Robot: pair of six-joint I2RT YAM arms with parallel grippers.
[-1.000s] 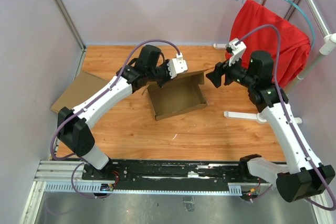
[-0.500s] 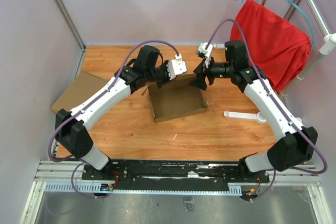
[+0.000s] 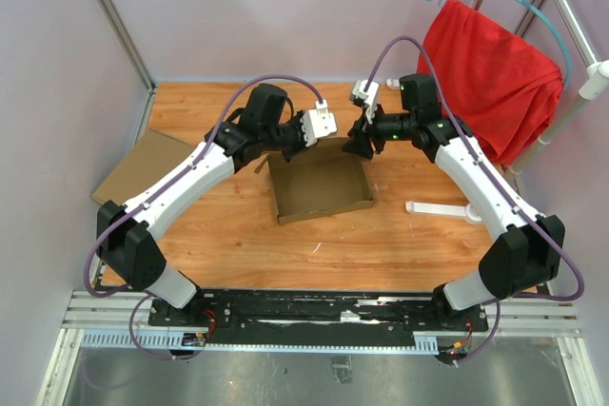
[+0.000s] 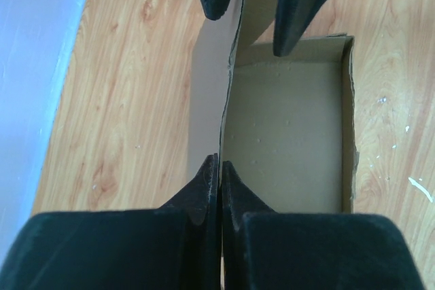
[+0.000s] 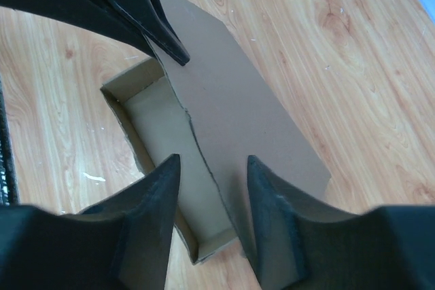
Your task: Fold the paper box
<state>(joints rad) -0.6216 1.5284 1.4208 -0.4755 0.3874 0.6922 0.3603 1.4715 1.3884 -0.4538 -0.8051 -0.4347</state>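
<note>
The paper box (image 3: 322, 192) sat open in the middle of the wooden table (image 3: 228, 235), its big flap (image 5: 238, 100) standing up. The left gripper (image 4: 219, 171) pinched that flap tight. The right gripper (image 5: 212, 162) had its fingers apart, one on each side of the flap's edge.

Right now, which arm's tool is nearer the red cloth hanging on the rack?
Right. The right tool straddles the raised flap of the brown cardboard box, left of the red cloth; the left tool pinches that flap farther left.
</note>
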